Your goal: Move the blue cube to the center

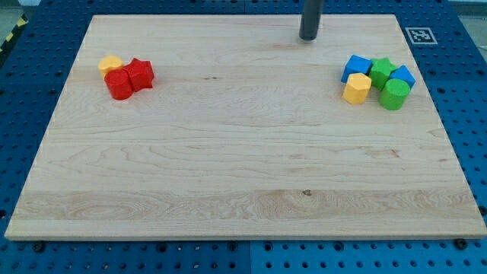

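Note:
A blue cube (355, 67) sits at the view's right, at the left end of a tight cluster with a yellow block (356, 89), a green star-shaped block (382, 71), a green cylinder (394, 94) and a second blue block (403, 76). My tip (308, 36) is near the view's top, right of centre, about 60 px left of and above the blue cube, touching no block.
A second cluster lies at the view's upper left: a yellow block (110, 64), a red cylinder (119, 84) and a red star-shaped block (139, 74). The wooden board (243, 175) rests on a blue pegboard. A fiducial marker (418, 35) sits beyond the board's top right corner.

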`<state>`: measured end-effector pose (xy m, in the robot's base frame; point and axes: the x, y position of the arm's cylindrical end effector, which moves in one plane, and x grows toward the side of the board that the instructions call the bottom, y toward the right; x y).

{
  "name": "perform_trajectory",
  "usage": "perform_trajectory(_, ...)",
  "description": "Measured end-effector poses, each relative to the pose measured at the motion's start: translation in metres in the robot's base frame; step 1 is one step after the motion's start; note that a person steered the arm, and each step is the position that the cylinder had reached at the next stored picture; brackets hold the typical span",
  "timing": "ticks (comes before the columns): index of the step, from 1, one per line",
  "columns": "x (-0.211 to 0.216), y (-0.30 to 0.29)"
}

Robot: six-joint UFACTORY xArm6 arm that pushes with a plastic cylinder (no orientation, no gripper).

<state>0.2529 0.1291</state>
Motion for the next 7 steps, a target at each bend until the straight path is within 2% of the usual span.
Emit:
perform_trajectory(3, 0.057, 0.153)
perform_trajectory(5, 0.096, 0.172)
perform_trajectory(7, 0.104, 0.149)
